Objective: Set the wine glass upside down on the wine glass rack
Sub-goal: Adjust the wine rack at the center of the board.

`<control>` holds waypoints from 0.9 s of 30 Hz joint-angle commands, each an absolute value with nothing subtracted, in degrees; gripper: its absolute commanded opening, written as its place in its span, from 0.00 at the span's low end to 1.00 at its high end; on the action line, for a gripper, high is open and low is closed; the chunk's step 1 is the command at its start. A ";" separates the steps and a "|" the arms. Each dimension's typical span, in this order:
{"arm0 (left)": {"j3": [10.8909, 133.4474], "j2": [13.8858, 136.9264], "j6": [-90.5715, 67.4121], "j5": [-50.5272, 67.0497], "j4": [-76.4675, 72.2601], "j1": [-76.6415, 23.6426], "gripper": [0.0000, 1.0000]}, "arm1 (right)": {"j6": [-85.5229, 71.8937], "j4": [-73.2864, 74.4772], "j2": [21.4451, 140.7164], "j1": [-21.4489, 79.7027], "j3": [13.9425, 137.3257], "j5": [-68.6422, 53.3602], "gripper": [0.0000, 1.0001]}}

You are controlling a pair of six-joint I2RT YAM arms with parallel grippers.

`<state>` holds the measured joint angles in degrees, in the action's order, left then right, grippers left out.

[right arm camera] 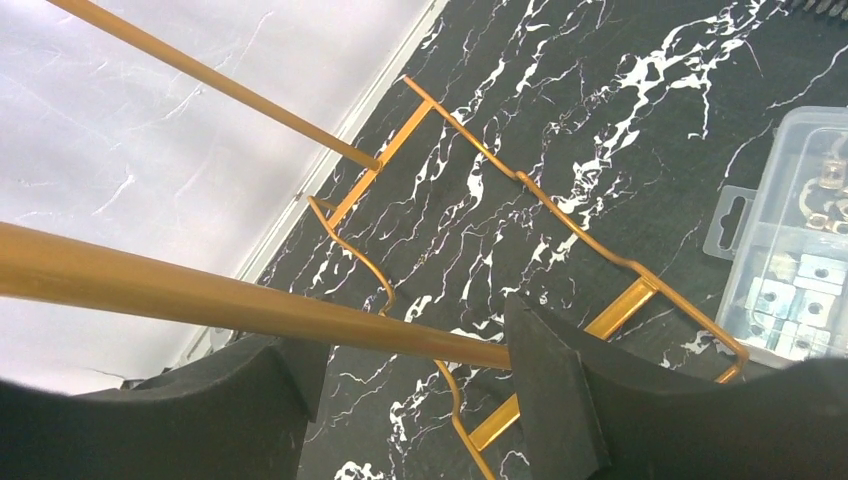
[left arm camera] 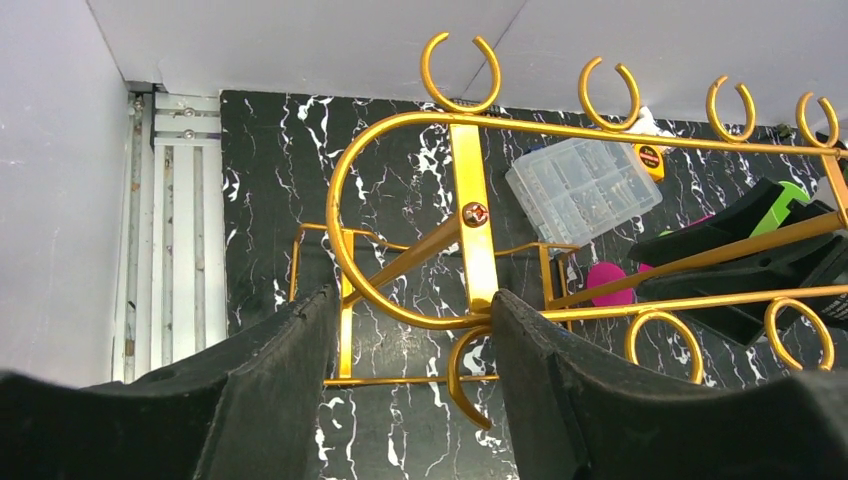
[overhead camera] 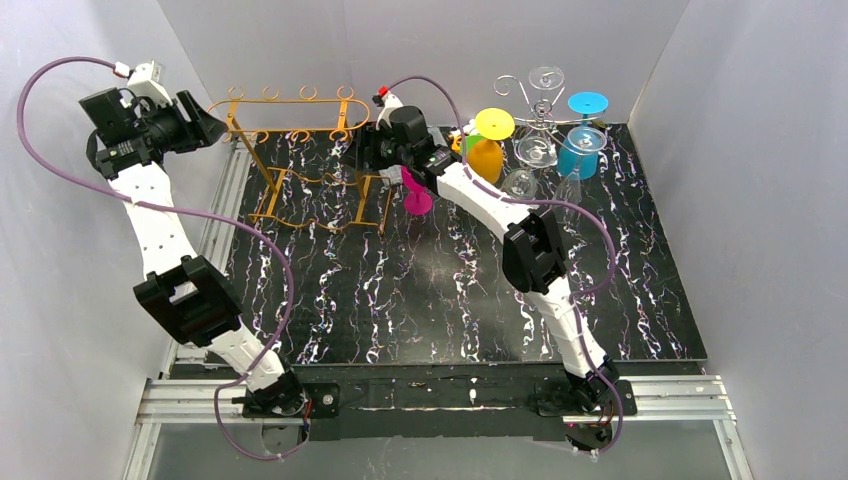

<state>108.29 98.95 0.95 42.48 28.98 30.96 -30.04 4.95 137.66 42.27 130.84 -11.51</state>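
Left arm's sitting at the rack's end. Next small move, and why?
Probably close the left gripper on the end bar of the gold rack to brace it. The bar shows between its open jaws, while the right gripper is open around an upright post at the far end, with the pink wine glass beside it.

The near half of the desk [overhead camera: 420,300] is left open between the two arms, while its far right corner is crowded by a cluster of glasses [overhead camera: 537,148]. The far left is taken up by the gold rack [overhead camera: 300,150]: one of its upright posts is seen crossing the gap of the right gripper [right arm camera: 410,345], and its looped end is faced by the left gripper [left arm camera: 412,298]. Room beside the rack's right end appears narrowed by a pink glass [overhead camera: 417,195] and a clear plastic box [left arm camera: 583,188].
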 commanded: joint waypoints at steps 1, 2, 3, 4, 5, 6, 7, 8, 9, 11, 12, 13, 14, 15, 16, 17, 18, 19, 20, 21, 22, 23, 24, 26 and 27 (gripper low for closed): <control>104.85 97.08 3.97 41.41 33.44 31.25 0.55 | -29.08 4.80 139.71 39.20 136.76 -9.58 0.71; 104.48 96.88 4.05 41.54 33.40 31.28 0.55 | -28.85 4.83 139.74 39.08 136.89 -9.61 0.71; 104.18 96.72 4.10 41.68 33.40 31.26 0.55 | -28.70 4.94 139.78 38.93 136.96 -9.65 0.72; 103.85 96.54 4.12 41.85 33.40 31.27 0.55 | -28.61 5.25 139.90 38.78 137.24 -9.58 0.73; 103.55 96.37 4.12 42.01 33.40 31.26 0.54 | -28.40 6.01 140.11 38.71 137.92 -9.42 0.74; 103.26 96.17 4.11 42.20 33.40 31.24 0.54 | -28.14 6.94 140.38 38.73 139.10 -9.30 0.76; 102.98 95.98 4.04 42.43 33.40 31.27 0.53 | -27.90 7.82 140.56 38.75 139.90 -9.20 0.78; 102.70 95.71 3.88 42.74 33.44 31.25 0.53 | -27.68 8.48 140.46 38.71 140.04 -9.23 0.80; 102.54 95.39 3.63 43.11 33.56 31.25 0.53 | -27.48 8.84 140.00 38.73 139.57 -9.33 0.83; 102.40 94.80 2.97 44.16 33.96 31.28 0.53 | -26.94 8.88 138.13 38.78 137.11 -9.59 0.89; 102.39 94.48 2.41 44.69 34.06 31.28 0.53 | -26.60 8.64 136.90 38.90 135.47 -9.62 0.91; 102.42 94.09 1.67 45.15 34.14 31.27 0.53 | -26.20 8.74 135.70 39.01 134.15 -9.58 0.94; 102.46 93.73 0.94 45.60 34.23 31.28 0.53 | -25.87 9.39 134.70 39.13 133.25 -9.57 0.97; 102.58 93.39 0.55 46.05 34.27 31.29 0.53 | -25.55 10.59 133.93 39.22 132.79 -9.58 0.98; 102.79 93.09 -0.63 46.40 34.32 31.29 0.53 | -25.12 12.38 133.20 39.32 132.57 -9.37 0.98; 103.05 92.85 -1.76 46.65 34.36 31.31 0.55 | -24.42 13.88 132.26 39.45 131.93 -8.94 0.99; 103.48 92.56 -2.59 46.84 34.36 31.30 0.57 | -23.74 14.74 130.86 39.66 130.48 -8.41 1.00; 104.00 92.35 -3.30 46.92 34.41 31.29 0.58 | -23.16 14.91 129.04 39.84 128.21 -7.83 1.00; 104.62 92.18 -3.97 47.02 34.44 31.30 0.59 | -22.67 14.80 127.19 39.95 126.00 -7.19 1.00; 105.22 92.01 -4.63 47.19 34.50 31.29 0.60 | -22.34 14.57 125.54 39.98 124.03 -6.83 1.00; 105.87 91.98 -5.24 47.44 34.61 31.29 0.61 | -22.05 14.34 124.14 39.99 122.51 -6.66 1.00; 106.67 92.03 -6.06 47.65 34.78 31.29 0.62 | -21.68 14.64 123.05 39.99 122.00 -6.54 1.00; 107.51 92.14 -6.79 47.69 35.04 31.29 0.62 | -21.28 15.59 122.51 39.99 122.48 -6.49 1.00; 109.35 92.54 -7.33 47.57 36.15 31.30 0.63 | -20.41 18.97 122.50 40.02 124.77 -6.25 1.00; 110.11 92.61 -7.20 47.48 36.83 31.29 0.63 | -19.69 20.83 122.32 40.13 125.56 -5.72 1.00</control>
<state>105.51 95.35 -5.10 45.85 33.45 31.00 -23.02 16.92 126.50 40.10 122.40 -7.63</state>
